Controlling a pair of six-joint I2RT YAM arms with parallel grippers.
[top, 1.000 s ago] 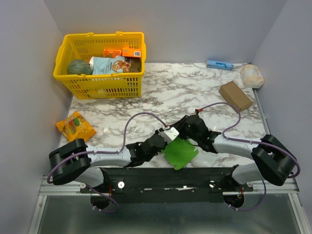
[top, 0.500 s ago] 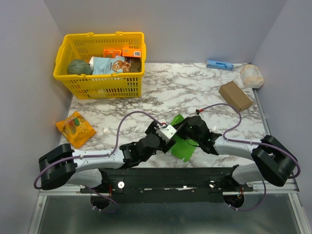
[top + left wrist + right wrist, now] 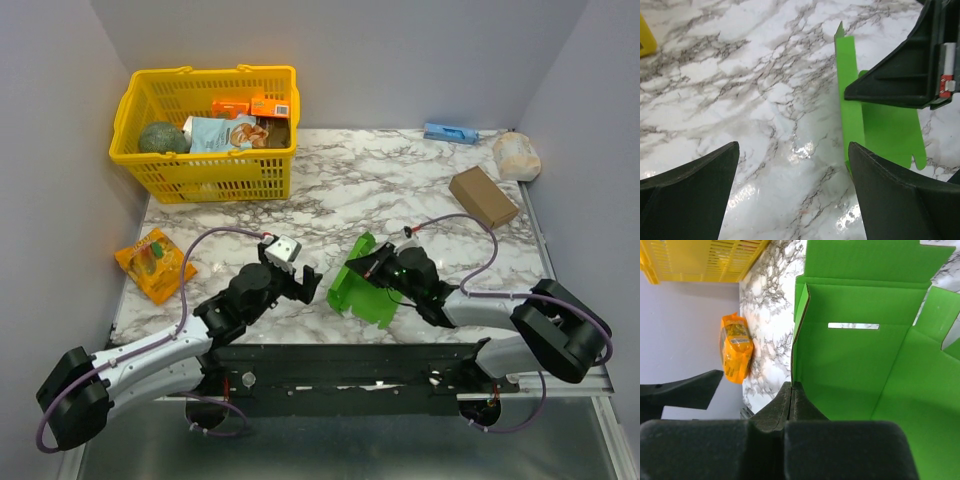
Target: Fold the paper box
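The paper box [image 3: 362,287] is bright green creased card, partly unfolded, standing tilted on the marble near the front middle. My right gripper [image 3: 377,268] is shut on one edge of its wall; in the right wrist view the closed fingertips [image 3: 791,386] pinch that edge, with the green panels and a slot [image 3: 860,340] beyond. My left gripper [image 3: 305,281] hangs open just left of the box, touching nothing. In the left wrist view its wide-apart fingers [image 3: 792,150] frame bare marble, with the green card [image 3: 885,131] to the right.
A yellow basket [image 3: 205,172] with groceries stands at the back left. An orange packet [image 3: 155,262] lies at the left edge. A brown cardboard box [image 3: 483,196], a blue item [image 3: 450,132] and a white bag [image 3: 516,155] sit at the back right.
My left gripper opened, let go of the green card and drew back to the left. My right gripper shut on the box's edge, and the box tipped up from flat.
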